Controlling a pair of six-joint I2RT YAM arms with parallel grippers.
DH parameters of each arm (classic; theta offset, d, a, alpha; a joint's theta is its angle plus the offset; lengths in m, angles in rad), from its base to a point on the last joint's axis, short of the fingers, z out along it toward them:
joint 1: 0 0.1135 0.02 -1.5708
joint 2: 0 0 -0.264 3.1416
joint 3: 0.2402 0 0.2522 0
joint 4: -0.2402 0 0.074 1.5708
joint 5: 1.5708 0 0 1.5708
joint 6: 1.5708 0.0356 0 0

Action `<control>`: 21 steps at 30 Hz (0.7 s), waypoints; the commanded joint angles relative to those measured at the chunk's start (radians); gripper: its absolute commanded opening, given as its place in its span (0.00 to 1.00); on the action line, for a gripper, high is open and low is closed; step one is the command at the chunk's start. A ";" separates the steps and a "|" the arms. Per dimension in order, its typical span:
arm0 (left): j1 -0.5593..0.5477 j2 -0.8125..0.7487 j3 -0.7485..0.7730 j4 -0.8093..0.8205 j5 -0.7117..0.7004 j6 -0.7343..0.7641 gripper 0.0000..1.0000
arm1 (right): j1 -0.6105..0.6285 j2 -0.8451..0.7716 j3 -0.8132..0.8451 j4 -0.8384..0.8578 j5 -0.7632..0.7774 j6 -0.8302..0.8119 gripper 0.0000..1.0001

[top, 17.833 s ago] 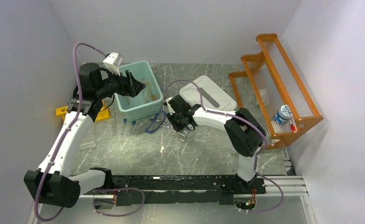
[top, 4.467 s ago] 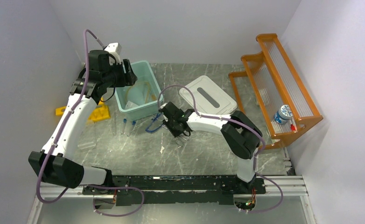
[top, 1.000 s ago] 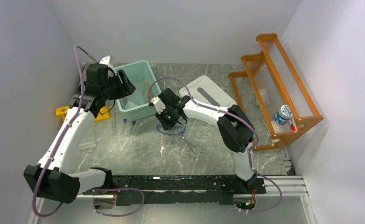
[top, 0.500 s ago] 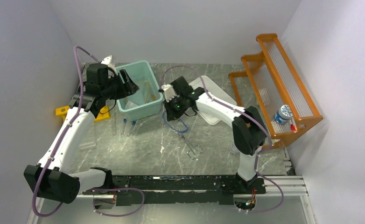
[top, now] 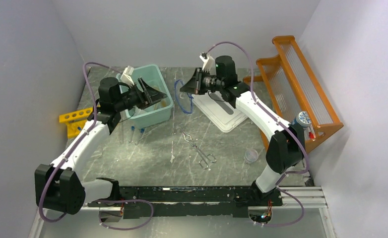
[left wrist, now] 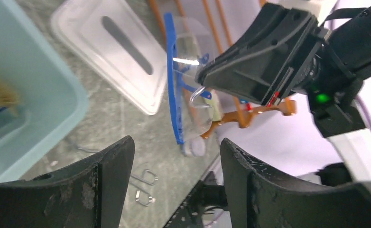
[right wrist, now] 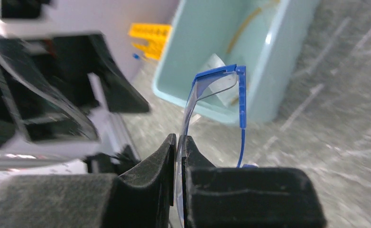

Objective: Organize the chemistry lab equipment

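Right wrist: right jaws pinch blue-framed glasses (right wrist: 212, 88) by lens; left jaws wide, empty

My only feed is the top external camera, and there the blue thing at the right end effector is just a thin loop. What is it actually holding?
Observer: Safety glasses. The right wrist view shows a clear lens in a blue frame, held by the right end effector.
Operator: Where on them is the grip?
Observer: On the edge of the lens, not on the blue frame. The lens runs down into the slit between the closed fingers.
Operator: And the left end effector?
Observer: The left wrist view shows the left end effector open and gripping nothing.
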 commanded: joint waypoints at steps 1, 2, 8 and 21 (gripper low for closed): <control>-0.033 0.038 -0.050 0.380 0.156 -0.217 0.71 | -0.010 0.018 0.021 0.329 -0.090 0.416 0.09; -0.047 0.051 -0.048 0.404 0.152 -0.232 0.71 | -0.012 0.030 0.022 0.382 -0.102 0.475 0.09; -0.067 0.113 -0.042 0.577 0.137 -0.336 0.70 | -0.016 0.097 0.032 0.613 -0.197 0.726 0.09; -0.039 0.052 -0.075 0.577 0.055 -0.330 0.62 | -0.024 0.131 0.021 0.728 -0.257 0.840 0.09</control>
